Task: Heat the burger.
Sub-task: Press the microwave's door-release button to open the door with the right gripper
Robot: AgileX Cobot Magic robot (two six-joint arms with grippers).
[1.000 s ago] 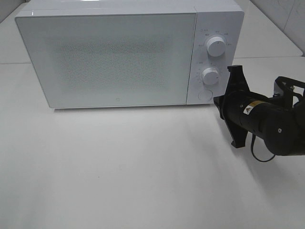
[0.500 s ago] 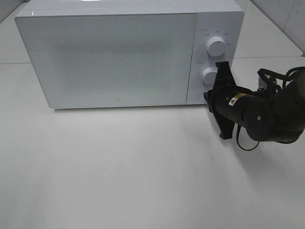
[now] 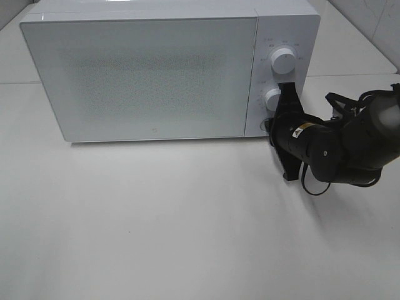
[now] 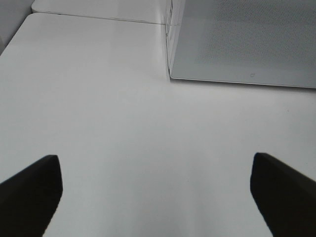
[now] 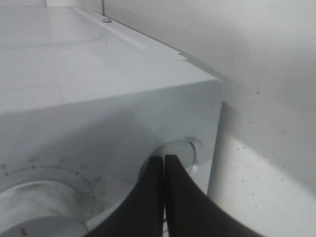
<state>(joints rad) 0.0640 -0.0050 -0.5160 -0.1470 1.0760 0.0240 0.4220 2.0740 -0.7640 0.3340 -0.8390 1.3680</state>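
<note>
Just a plain white matte tabletop (image 3: 156, 237) with a seam (image 3: 350, 75) across it, pale tiled wall (image 3: 381, 25) off in the corner, soft even light.

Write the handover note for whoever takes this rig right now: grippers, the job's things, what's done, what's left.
Left gripper: open, holding nothing, over the table near the microwave.
Right gripper: shut, tips at the round button under the lower knob.
Burger: not in any view. The door is closed and frosted, so I cannot tell whether it is inside.
Done: no step can be confirmed.
Left: probably press the button, find the burger, then heat it.
</note>
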